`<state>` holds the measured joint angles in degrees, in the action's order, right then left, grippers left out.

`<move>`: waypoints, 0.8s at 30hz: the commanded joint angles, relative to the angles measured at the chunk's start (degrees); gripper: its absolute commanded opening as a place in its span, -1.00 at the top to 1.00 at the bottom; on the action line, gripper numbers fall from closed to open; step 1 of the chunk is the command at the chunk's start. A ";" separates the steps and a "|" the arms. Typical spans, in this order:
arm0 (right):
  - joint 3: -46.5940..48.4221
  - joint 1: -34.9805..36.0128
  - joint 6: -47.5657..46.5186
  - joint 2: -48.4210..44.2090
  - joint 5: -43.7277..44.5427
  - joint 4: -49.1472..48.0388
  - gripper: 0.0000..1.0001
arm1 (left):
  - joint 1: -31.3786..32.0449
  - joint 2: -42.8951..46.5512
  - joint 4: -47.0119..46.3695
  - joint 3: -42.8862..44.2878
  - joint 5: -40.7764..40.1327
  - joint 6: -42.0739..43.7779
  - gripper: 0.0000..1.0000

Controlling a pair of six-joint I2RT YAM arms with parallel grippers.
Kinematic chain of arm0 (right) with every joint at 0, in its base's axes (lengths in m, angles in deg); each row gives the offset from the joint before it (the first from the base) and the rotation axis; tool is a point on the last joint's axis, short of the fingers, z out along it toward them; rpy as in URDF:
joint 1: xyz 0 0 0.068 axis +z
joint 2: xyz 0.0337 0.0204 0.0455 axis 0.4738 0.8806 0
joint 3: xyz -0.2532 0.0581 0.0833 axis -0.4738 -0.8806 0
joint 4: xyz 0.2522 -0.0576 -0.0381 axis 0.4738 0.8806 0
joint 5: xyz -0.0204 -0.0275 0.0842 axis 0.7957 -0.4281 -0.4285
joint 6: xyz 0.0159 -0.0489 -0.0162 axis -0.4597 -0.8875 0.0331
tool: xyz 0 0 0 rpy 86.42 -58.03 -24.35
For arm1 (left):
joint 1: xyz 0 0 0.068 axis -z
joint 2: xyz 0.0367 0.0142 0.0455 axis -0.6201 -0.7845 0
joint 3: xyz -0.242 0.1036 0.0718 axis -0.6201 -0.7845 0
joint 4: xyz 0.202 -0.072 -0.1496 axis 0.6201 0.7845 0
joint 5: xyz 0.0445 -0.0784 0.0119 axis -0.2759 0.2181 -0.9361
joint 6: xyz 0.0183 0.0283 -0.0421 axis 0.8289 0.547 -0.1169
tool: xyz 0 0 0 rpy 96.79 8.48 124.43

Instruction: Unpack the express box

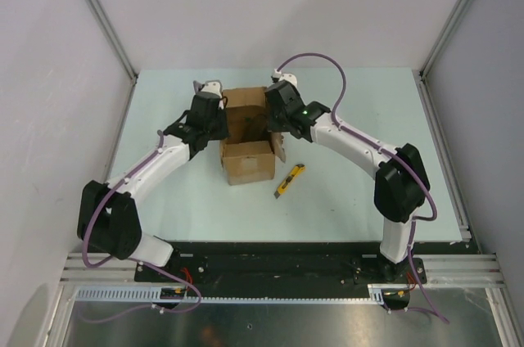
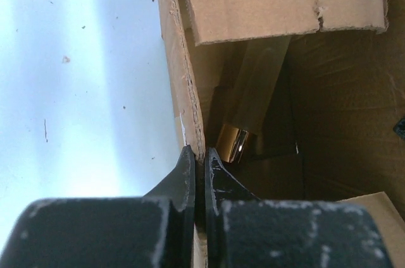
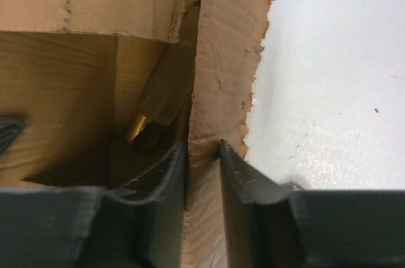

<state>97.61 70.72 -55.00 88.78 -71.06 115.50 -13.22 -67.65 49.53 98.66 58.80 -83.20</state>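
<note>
The express box (image 1: 248,162), a brown cardboard carton, stands open at the table's middle. My left gripper (image 1: 219,123) is shut on the box's left wall edge, one finger inside and one outside, as the left wrist view (image 2: 201,156) shows. My right gripper (image 1: 276,123) is partly open around the right side flap, which shows torn along its edge in the right wrist view (image 3: 202,149). Inside the box lies a tan cylinder with a shiny end (image 2: 235,142), also seen in the right wrist view (image 3: 159,88). The box floor is dark and hard to read.
A yellow utility knife (image 1: 289,180) lies on the pale table (image 1: 368,118) just right of the box's front corner. Grey walls and metal frame posts stand left and right of the table.
</note>
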 commanded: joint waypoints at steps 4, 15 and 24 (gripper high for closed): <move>3.56 0.37 -14.30 -10.74 -7.25 -6.53 -0.14 | -1.11 5.39 -6.71 -2.44 18.99 13.86 1.00; 3.30 0.72 -33.03 -12.62 -32.66 -6.81 0.32 | -2.78 6.01 -6.89 -1.65 25.42 18.09 1.00; -7.25 1.16 -32.69 -10.50 -31.43 -12.34 0.43 | -3.83 5.39 -6.81 -2.26 25.06 17.48 1.00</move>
<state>91.20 71.59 -86.14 76.78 -101.60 105.40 -16.30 -64.79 47.70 95.84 80.48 -66.81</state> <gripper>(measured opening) 0.303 0.026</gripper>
